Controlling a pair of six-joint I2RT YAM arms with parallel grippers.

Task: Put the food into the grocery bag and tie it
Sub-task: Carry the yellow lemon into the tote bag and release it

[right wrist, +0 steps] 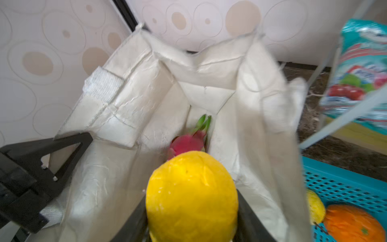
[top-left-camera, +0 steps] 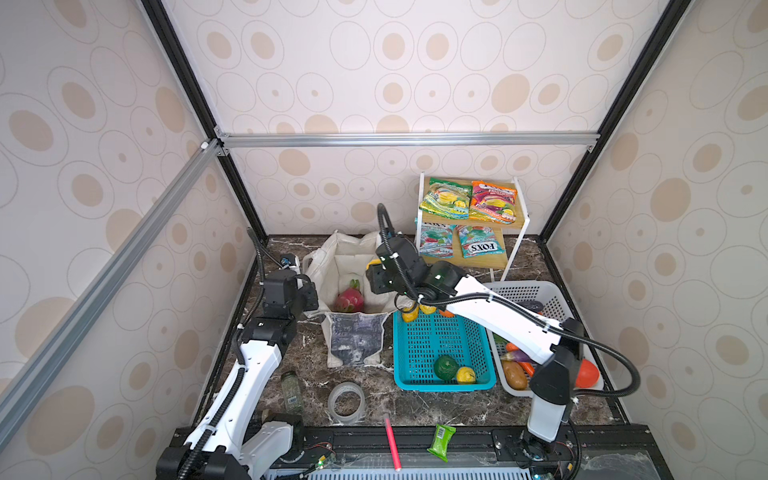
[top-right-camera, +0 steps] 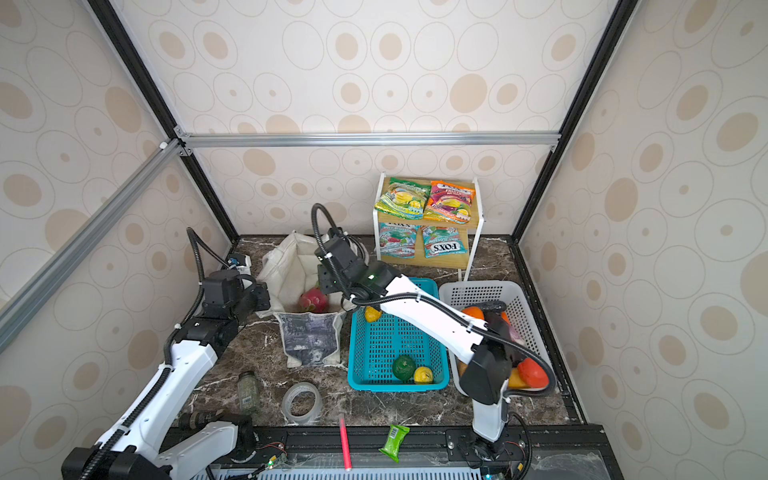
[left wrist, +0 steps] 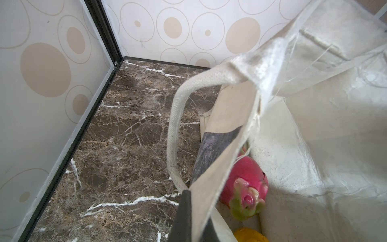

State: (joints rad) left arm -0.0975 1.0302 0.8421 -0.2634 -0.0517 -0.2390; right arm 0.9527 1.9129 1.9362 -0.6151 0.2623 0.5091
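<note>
The off-white grocery bag (top-left-camera: 356,337) (top-right-camera: 309,338) stands open at the back of the table. A pink dragon fruit (top-left-camera: 348,300) (left wrist: 245,182) (right wrist: 188,143) lies inside it, with a yellow fruit (left wrist: 250,235) beside it. My left gripper (left wrist: 195,222) (top-left-camera: 311,296) is shut on the bag's left rim (left wrist: 226,159), holding the mouth open. Above the bag's mouth my right gripper (right wrist: 191,211) (top-left-camera: 372,271) is shut on a round yellow fruit (right wrist: 191,194). A green packet (top-left-camera: 446,198) and an orange packet (top-left-camera: 493,201) lie on the shelf's top.
A teal basket (top-left-camera: 440,345) right of the bag holds a green and several yellow fruits. The white basket (top-left-camera: 552,297) beyond it holds more produce. Teal FOX'S packets (top-left-camera: 482,246) sit on the lower shelf. In front are a jar (top-left-camera: 292,390), tape roll (top-left-camera: 346,402), red pen (top-left-camera: 391,442) and green wrapper (top-left-camera: 441,441).
</note>
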